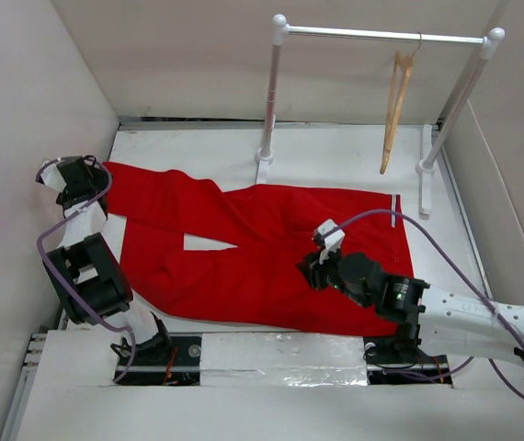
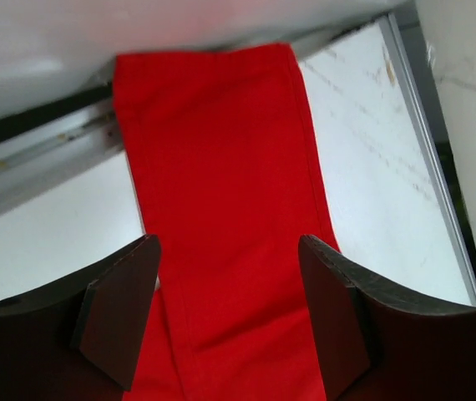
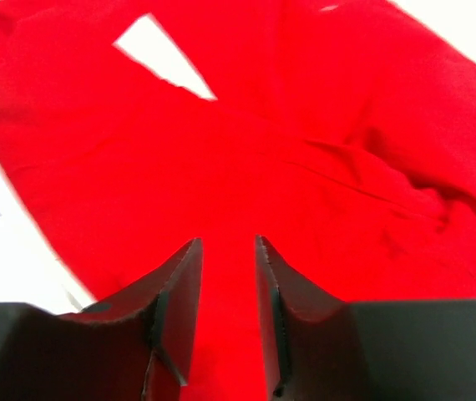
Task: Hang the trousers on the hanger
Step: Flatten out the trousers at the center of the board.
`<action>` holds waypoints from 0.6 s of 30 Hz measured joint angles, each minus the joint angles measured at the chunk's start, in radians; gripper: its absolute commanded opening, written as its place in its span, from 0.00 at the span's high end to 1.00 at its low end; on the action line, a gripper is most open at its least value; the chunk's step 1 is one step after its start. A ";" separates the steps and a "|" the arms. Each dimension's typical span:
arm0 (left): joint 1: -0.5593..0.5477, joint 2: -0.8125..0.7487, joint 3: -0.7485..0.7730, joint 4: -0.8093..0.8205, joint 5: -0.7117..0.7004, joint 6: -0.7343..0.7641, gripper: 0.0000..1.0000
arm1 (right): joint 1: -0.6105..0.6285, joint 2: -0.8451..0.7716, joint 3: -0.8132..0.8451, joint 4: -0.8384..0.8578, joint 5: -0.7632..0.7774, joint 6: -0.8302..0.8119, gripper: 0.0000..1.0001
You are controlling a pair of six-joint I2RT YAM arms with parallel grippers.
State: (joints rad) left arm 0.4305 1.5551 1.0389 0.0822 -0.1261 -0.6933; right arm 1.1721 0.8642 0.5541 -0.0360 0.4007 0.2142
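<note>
Nearest the bases, the right jaws hover well above the middle of the trousers [image 1: 244, 266], narrowly parted, pinching nothing. Trousers lie flat on the counter [image 1: 336, 156], legs pointing left. Left jaws stand spread wide above one leg end. Farthest back, the hanger [image 1: 393, 110] hangs from a rail [image 1: 381, 35].

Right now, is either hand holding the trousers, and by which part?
Nothing is held. The left hand stands open over a leg end of the trousers; the right hand is slightly open above their middle.
</note>
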 measured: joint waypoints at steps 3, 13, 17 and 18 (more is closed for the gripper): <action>-0.016 -0.008 -0.019 0.000 0.056 -0.005 0.39 | -0.060 -0.020 -0.003 -0.016 0.018 0.008 0.82; -0.558 -0.261 -0.161 0.188 0.190 -0.059 1.00 | -0.580 -0.090 -0.059 -0.043 -0.032 0.075 0.99; -0.818 -0.295 -0.259 0.305 0.195 -0.060 1.00 | -0.818 -0.094 -0.060 -0.040 -0.090 0.078 0.59; -0.877 -0.288 -0.279 0.323 0.188 -0.058 1.00 | -0.885 -0.083 -0.060 -0.038 -0.112 0.077 0.52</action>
State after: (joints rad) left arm -0.4469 1.2675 0.7597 0.4049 0.0620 -0.7513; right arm 0.2867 0.7811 0.4942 -0.0742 0.2890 0.2909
